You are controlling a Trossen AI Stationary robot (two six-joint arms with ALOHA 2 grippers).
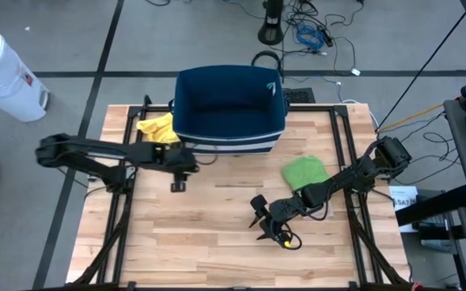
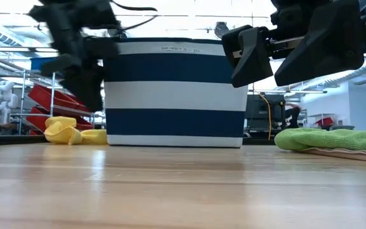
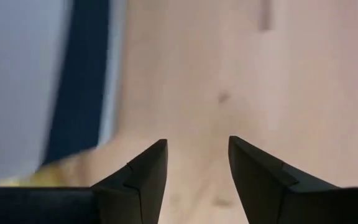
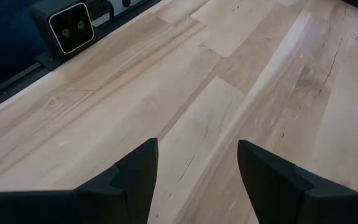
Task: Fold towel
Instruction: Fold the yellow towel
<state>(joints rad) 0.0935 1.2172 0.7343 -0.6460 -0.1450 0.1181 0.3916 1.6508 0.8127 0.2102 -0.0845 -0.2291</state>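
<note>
While both of my arms hang above bare wood, neither holds any cloth. Nearest, low in the centre of the high view, my right gripper (image 1: 263,217) hovers with fingers spread and empty. Up and right of it, the folded green towel (image 1: 304,172) lies flat, so I judge that one done. My left gripper (image 1: 178,185), left of centre, is likewise spread and empty. Farthest, upper left beside the navy-and-white striped fabric bin (image 1: 229,111), a crumpled yellow towel (image 1: 157,128) waits unfolded.
</note>
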